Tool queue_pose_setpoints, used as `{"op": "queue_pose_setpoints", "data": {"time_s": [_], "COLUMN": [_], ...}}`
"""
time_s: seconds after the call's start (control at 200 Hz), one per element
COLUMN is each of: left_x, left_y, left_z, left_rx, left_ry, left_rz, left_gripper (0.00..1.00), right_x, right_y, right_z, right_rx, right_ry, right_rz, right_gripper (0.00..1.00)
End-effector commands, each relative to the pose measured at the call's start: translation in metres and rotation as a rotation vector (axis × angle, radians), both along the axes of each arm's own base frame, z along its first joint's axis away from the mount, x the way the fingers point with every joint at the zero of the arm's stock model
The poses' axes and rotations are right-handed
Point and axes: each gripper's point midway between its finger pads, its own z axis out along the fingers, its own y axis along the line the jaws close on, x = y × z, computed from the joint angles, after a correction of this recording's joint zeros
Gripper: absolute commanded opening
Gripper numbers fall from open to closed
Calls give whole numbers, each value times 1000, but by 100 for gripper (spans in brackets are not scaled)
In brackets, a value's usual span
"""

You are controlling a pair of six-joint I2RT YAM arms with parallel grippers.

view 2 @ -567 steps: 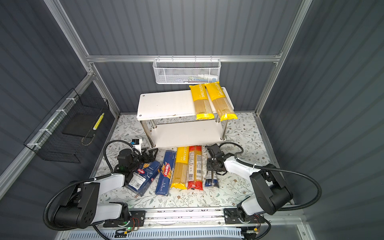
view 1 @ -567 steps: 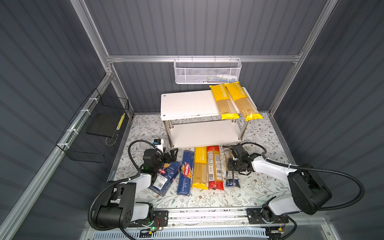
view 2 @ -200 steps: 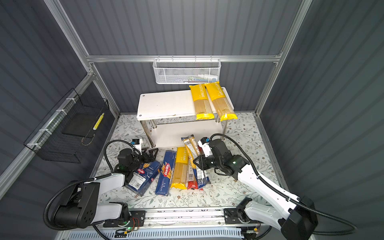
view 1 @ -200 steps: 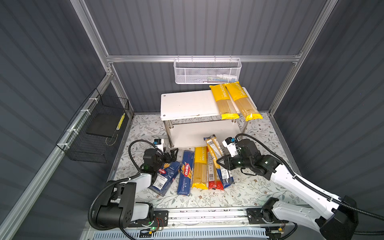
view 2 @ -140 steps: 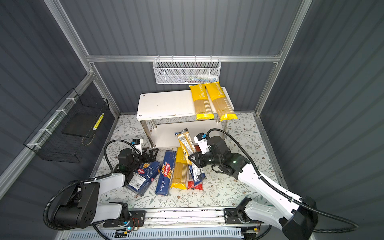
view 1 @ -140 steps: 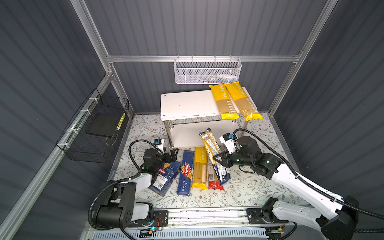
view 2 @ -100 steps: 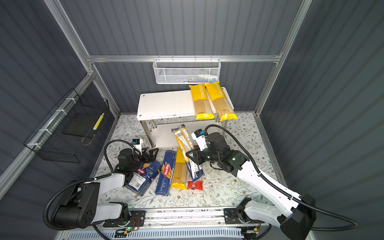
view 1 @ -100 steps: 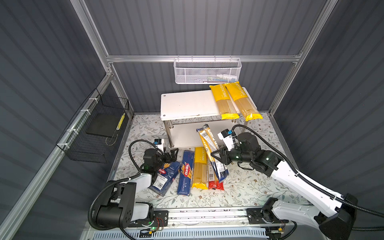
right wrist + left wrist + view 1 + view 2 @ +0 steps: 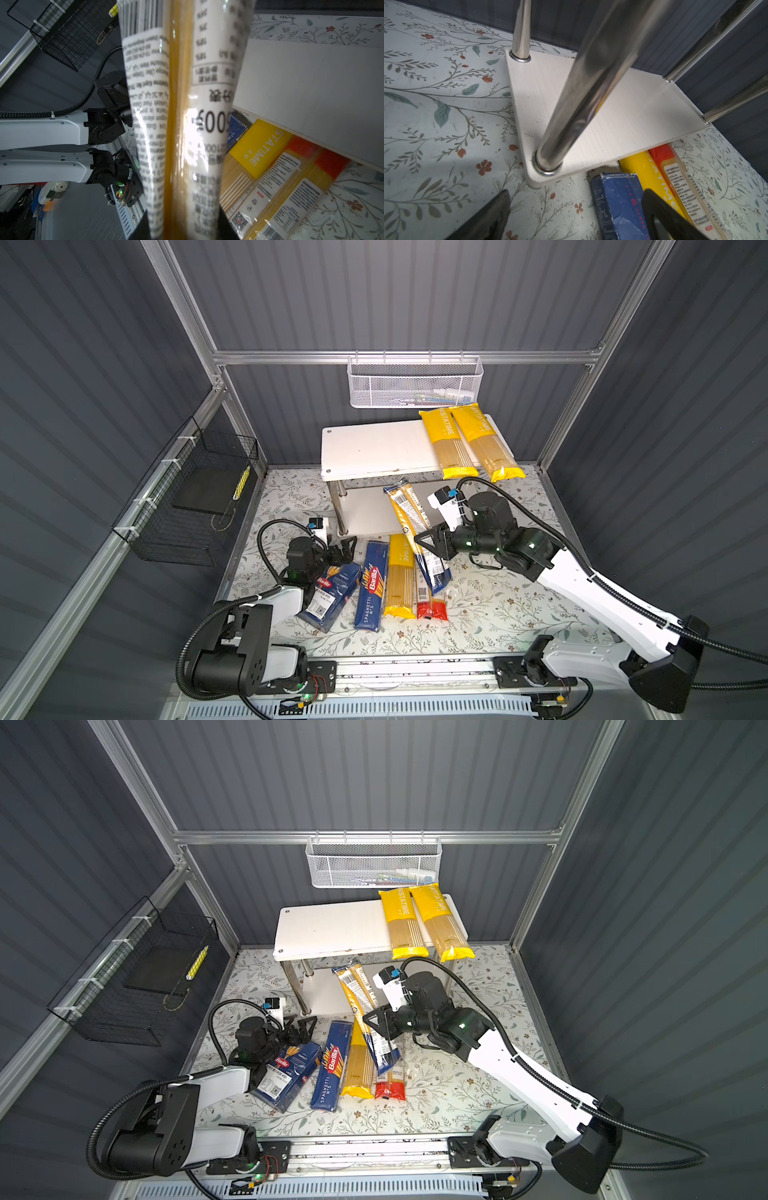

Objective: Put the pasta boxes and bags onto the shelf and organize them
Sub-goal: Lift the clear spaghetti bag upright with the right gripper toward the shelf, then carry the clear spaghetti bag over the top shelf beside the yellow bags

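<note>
Right claw: jaws pinched nearly shut across the middle of the long slim dark-blue-ended spaghetti bag with white labels. The bag runs crosswise through my grip, tilted. Its barcode end is up over the lower board of the two-tier white-board shelf on chrome posts. Its blue end is down over the yellow spaghetti bag and the red-ended bag on the floral mat; can't tell if it touches them. Left claw: spread wide, empty, near the shelf's front left post, just past the wide dark blue Barilla cardboard box. Two yellow PASTATIME bags lie on the top board, right end.
</note>
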Motion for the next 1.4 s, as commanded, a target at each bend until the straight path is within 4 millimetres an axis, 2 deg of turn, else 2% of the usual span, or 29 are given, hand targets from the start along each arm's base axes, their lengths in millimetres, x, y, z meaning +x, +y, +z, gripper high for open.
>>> {"op": "queue_pose_setpoints", "data": {"time_s": [0.0, 0.16, 0.36, 0.61, 1.391], "left_x": [-19, -18, -19, -17, -17], "left_y": [-9, -9, -10, -10, -11], "left_z": [-33, -33, -33, -34, -35], "left_rx": [-4, -4, -4, -3, 0], "left_ry": [144, 146, 145, 153, 157], "left_rz": [-44, -44, -46, -46, -48], "left_gripper": [99, 99, 99, 99, 99], "right_x": [11, 24, 39, 66, 133], "right_y": [6, 12, 17, 20, 22], "right_z": [59, 75, 106, 111, 181], "right_rx": [105, 103, 119, 45, -40], "right_ry": [-145, -160, -222, -184, -430], "right_rz": [-22, -49, -80, -177, -347], "right_gripper": [22, 21, 21, 21, 21]}}
